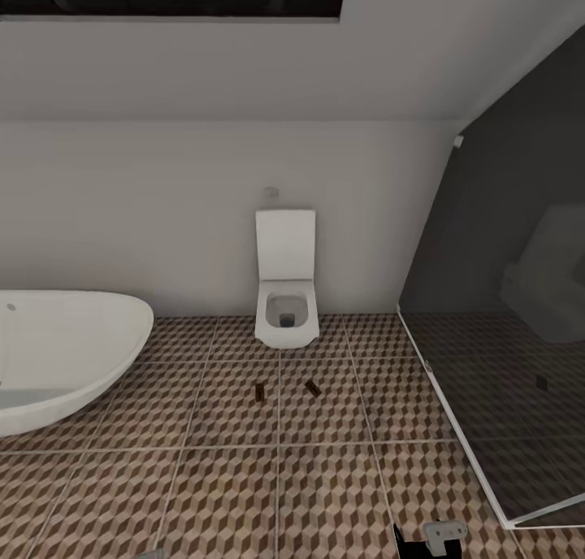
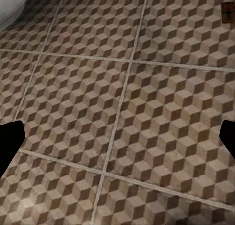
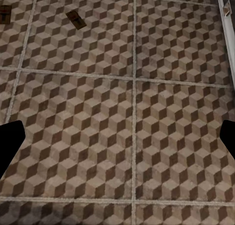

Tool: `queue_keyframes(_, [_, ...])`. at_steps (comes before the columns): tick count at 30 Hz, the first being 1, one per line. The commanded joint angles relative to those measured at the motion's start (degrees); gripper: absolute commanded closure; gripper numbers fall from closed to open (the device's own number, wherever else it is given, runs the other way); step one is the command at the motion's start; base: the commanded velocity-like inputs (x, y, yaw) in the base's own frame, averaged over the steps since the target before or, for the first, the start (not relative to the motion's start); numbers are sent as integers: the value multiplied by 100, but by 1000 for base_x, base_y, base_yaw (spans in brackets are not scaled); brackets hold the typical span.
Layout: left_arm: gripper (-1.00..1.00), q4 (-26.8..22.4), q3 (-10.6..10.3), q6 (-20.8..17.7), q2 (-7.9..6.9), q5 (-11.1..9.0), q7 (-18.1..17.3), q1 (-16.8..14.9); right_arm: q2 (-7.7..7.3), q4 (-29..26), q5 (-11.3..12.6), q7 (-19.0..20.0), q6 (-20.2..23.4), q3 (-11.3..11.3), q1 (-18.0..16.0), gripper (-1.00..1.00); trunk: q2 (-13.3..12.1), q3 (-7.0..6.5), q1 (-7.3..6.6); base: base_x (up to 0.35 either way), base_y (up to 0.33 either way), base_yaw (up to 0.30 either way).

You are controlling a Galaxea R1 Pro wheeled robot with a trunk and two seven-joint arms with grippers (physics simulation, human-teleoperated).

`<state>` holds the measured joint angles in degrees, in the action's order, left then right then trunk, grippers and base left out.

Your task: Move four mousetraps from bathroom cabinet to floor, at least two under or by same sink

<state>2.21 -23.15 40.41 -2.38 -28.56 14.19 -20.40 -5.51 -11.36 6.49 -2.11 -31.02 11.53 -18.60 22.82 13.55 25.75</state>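
Observation:
Two mousetraps lie on the bathroom floor (image 1: pixel 244 478) in front of the toilet, one (image 1: pixel 259 392) to the left and one (image 1: pixel 313 387) to the right, about a hand apart. The right wrist view has both, one (image 3: pixel 75 19) angled and one (image 3: pixel 5 13) at the picture's edge, far ahead of my right gripper (image 3: pixel 117 146). That gripper is open over bare tiles. A single mousetrap (image 2: pixel 227 12) lies far ahead of my left gripper (image 2: pixel 117 141), which is open with nothing between its fingers. The cabinet and the bathroom sink are out of view.
A white toilet (image 1: pixel 285 299) stands against the far wall. A white oval bathtub (image 1: pixel 57 348) sits at the left. A dark glass shower screen (image 1: pixel 504 364) with a white base rail (image 3: pixel 226 19) closes off the right. My right arm's end (image 1: pixel 439 536) pokes in low.

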Motion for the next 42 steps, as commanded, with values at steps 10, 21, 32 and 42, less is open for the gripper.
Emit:
queue_keyframes(10, [-100, 16, -49, 20, 6, -9, 32, -8, -3, 3, 48, -18, -21, 51, -3, -100, 10, -83, 3, 0, 0, 0])
queue_keyframes(21, [-100, 16, -49, 20, 9, -9, 32, -8, -3, 3, 46, -18, -23, 51, -3, -100, 10, -187, 3, 0, 0, 0])
queue_keyframes(32, [-100, 16, -49, 20, 9, -9, 32, -8, -3, 3, 46, -18, -19, 51, -1, -100, 10, -290, 3, 0, 0, 0])
queue_keyframes(42, [-100, 16, -49, 20, 9, -9, 32, -8, -3, 3, 47, -18, -18, 51, 2, -100, 10, -348, 3, 0, 0, 0])
